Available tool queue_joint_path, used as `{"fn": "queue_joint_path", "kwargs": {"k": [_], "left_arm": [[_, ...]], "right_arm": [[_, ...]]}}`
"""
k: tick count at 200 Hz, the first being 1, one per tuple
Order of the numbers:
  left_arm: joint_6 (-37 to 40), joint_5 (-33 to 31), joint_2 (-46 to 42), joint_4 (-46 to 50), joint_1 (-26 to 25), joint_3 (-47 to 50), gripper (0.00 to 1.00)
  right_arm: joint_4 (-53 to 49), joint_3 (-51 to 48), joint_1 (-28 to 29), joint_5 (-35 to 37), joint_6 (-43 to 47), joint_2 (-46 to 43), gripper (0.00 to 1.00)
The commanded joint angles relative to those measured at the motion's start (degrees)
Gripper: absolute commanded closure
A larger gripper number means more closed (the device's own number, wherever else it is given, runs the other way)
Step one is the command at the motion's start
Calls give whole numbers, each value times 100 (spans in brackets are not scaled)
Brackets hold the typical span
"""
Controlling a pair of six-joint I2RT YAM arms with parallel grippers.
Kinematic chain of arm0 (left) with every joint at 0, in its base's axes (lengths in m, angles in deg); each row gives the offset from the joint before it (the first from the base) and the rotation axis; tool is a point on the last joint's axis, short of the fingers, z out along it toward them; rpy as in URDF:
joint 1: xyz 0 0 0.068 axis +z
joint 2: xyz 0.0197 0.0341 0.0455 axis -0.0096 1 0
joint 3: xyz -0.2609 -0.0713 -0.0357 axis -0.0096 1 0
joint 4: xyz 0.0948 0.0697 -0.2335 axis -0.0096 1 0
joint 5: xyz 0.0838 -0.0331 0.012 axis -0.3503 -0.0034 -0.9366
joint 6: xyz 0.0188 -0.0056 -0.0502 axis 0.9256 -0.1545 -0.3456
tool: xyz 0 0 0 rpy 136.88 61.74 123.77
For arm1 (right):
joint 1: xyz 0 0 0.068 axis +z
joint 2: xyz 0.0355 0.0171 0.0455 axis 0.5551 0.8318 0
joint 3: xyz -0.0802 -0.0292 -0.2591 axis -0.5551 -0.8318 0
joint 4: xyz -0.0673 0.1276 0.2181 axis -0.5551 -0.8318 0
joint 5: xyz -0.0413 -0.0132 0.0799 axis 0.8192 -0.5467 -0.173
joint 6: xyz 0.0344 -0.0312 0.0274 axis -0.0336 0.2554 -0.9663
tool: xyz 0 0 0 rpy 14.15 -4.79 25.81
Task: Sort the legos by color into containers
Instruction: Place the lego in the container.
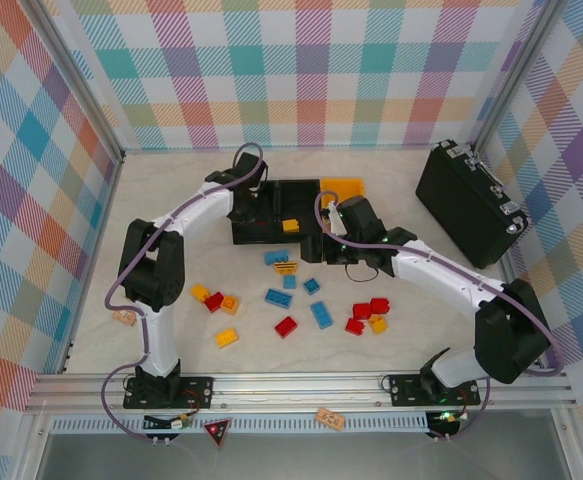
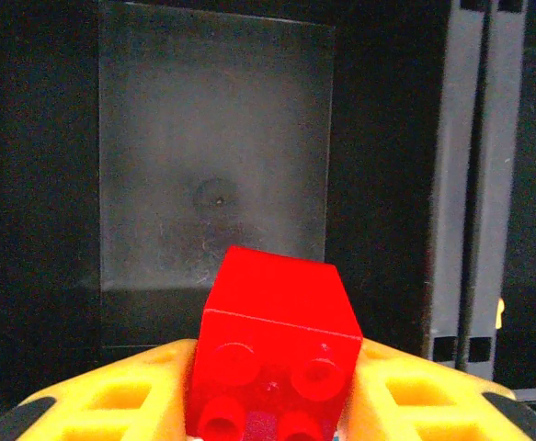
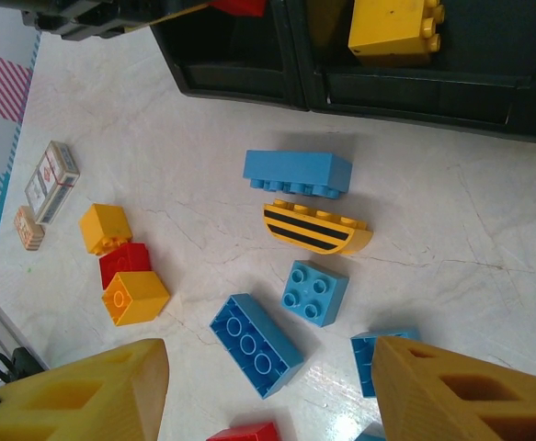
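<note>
The left pincer point(image 2: 272, 418), clamped on a red brick point(image 2: 277, 340), is being held over a black bin point(image 2: 212, 138); the right pincer point(image 3: 268, 390) is being held open, empty; most legos point(image 1: 279, 297) are lying unsorted.

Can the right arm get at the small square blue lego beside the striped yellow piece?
Probably yes: the right gripper hangs open, and nothing covers the small square blue lego, though a long blue lego lies close beside it.

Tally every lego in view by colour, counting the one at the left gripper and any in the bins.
red legos: 6, one in the left gripper
yellow-orange legos: 6, one black-striped, one in the middle bin
blue legos: 5
total: 17
</note>
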Motion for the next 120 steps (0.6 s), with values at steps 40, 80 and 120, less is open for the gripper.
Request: {"fn": "queue_joint_path", "kwargs": {"k": [40, 80, 120], "left_arm": [[75, -151, -221, 249, -80, -168, 52], [67, -96, -453, 207, -114, -41, 53], [93, 190, -878, 32, -182, 332, 52]], "right_arm": [[-54, 113, -26, 91, 23, 84, 39], [-192, 113, -31, 206, 65, -29, 39], [-682, 99, -86, 546, 157, -242, 38]]}}
